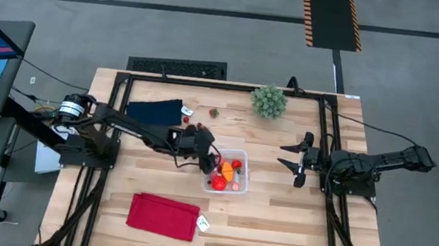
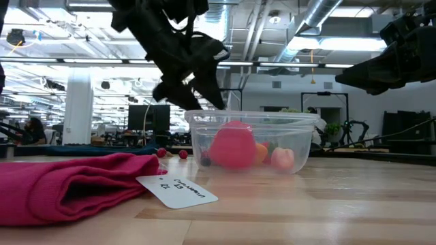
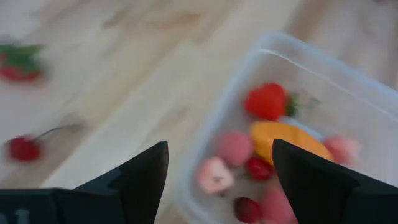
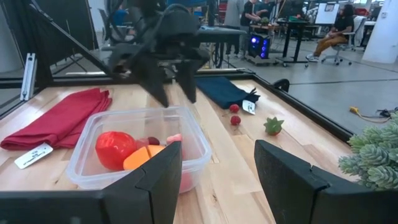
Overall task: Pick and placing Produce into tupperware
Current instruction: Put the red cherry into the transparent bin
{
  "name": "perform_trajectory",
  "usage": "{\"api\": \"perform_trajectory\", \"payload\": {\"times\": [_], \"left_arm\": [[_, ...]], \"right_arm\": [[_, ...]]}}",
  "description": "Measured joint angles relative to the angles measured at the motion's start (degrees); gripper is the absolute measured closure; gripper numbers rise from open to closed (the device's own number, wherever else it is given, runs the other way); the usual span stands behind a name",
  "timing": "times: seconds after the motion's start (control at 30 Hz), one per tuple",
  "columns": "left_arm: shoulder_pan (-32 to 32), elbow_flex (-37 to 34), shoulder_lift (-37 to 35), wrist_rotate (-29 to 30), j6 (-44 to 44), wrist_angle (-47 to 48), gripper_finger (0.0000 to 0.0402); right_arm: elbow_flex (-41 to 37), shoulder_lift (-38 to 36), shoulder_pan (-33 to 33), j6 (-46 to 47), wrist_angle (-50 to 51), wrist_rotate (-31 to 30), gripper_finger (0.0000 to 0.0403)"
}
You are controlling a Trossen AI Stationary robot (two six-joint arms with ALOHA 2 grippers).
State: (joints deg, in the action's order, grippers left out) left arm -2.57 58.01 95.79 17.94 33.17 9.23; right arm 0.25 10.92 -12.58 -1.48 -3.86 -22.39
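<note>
On the wooden surface (image 1: 274, 229), the left end effector (image 1: 204, 156) hangs with fingers parted and empty over the tupperware's (image 1: 242, 156) left rim, seemingly placed for dropping pieces in. Produce (image 1: 226, 176) fills the tub; cherries (image 4: 234, 114) lie beyond, uncollected. The right end effector (image 1: 299, 159) waits open, well right.

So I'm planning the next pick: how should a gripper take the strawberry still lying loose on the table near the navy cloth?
The strawberry lies alone on bare wood, clear of the navy cloth and two small red pieces. I'd come straight down from above and pinch across its red body rather than the thin green leaf cap, since nothing crowds its sides and the leaves probably give no firm hold.
</note>
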Motion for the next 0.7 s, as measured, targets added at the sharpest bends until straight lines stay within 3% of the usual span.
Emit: {"api": "perform_trajectory", "payload": {"times": [0.17,0.37,0.53,0.7], "left_arm": [[0.3,4.6,-0.6,8.5,10.0,11.6,0.0123],[1.4,8.3,-0.6,17.8,36.1,26.0,0.0122],[4.3,8.5,-0.6,16.2,58.6,33.7,0.0122],[7.7,8.2,-0.5,11.9,62.2,36.8,0.0122]], "right_arm": [[0.0,0.0,0.0,0.0,0.0,0.0,0.0179],[0.0,0.0,0.0,0.0,0.0,0.0,0.0179],[0.0,0.0,0.0,0.0,0.0,0.0,0.0179],[0.0,0.0,0.0,0.0,0.0,0.0,0.0179]]}}
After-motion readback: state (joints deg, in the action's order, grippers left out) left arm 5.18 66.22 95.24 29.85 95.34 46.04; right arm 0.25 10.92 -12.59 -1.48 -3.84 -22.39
